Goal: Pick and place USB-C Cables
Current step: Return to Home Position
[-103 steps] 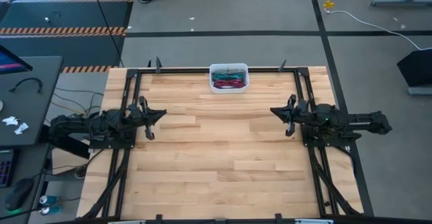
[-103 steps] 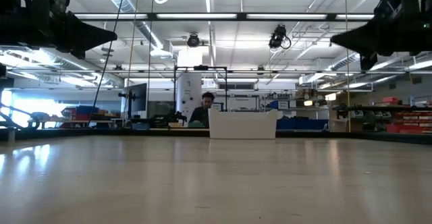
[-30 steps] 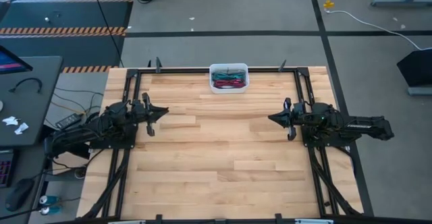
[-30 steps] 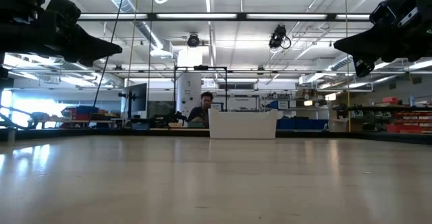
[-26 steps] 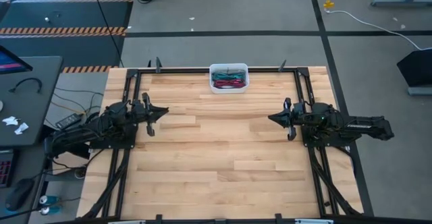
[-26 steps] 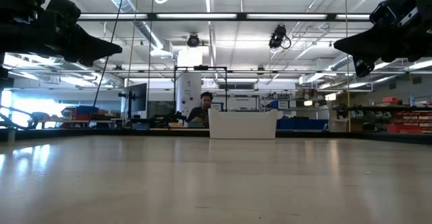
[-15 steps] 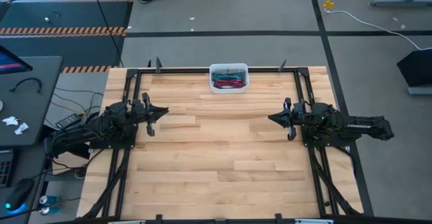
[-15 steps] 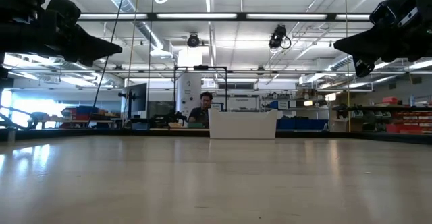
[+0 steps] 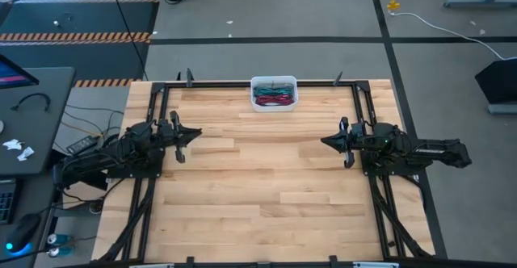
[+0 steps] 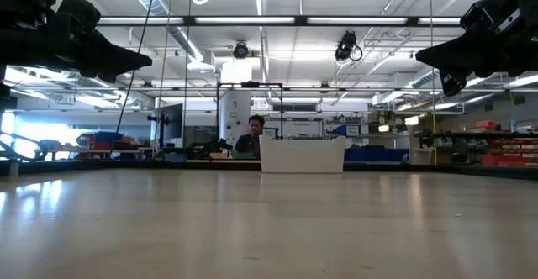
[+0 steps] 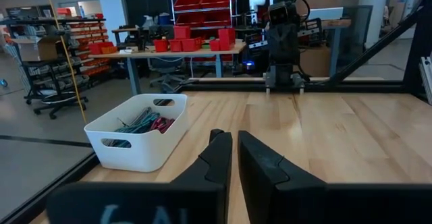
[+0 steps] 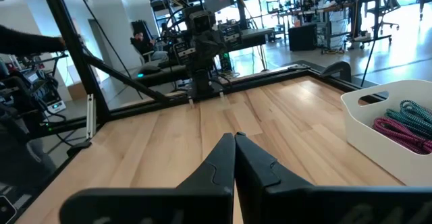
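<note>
The USB-C cables (image 9: 274, 98) lie as teal, green and magenta bundles inside a white bin (image 9: 274, 81) at the middle of the table's far edge; they also show in the left wrist view (image 11: 143, 123) and right wrist view (image 12: 403, 125). My left gripper (image 9: 194, 134) hovers above the table's left side, shut, pointing toward the middle. My right gripper (image 9: 325, 140) hovers above the right side, shut, facing the left one. Both are well clear of the bin. In the low view the bin (image 10: 303, 155) hides its contents.
A black metal frame (image 9: 242, 82) runs along the table's far edge and down both sides beneath the arms. Bare wood (image 9: 266, 179) stretches between the two grippers. A person (image 10: 252, 138) sits behind the bin, beyond the table.
</note>
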You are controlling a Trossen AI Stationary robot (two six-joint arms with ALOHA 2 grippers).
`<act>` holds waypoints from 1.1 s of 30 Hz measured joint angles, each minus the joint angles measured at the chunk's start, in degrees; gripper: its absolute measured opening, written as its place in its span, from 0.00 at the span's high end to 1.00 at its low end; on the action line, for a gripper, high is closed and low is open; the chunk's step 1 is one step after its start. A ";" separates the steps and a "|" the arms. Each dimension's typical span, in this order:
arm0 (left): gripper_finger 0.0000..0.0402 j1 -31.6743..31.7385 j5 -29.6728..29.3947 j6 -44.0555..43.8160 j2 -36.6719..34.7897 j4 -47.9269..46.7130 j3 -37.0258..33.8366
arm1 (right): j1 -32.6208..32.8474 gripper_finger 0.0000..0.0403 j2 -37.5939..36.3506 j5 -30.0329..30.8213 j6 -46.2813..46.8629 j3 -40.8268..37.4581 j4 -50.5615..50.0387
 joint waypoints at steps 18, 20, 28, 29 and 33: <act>0.93 0.00 0.00 0.00 0.00 0.00 0.00 | 0.01 0.98 -0.01 -0.01 -0.01 0.00 -0.01; 0.93 0.00 0.00 0.00 0.00 0.00 0.00 | 0.01 0.98 0.00 0.00 0.00 0.00 -0.02; 0.90 0.00 0.00 0.00 0.00 -0.01 0.00 | 0.02 0.98 0.00 -0.02 -0.02 0.00 -0.02; 0.90 0.00 0.01 0.01 0.00 0.00 0.00 | 0.01 0.98 -0.01 -0.01 -0.01 0.00 -0.02; 0.90 0.00 0.00 0.02 0.00 -0.02 0.00 | 0.01 0.98 0.00 -0.02 0.00 0.00 -0.02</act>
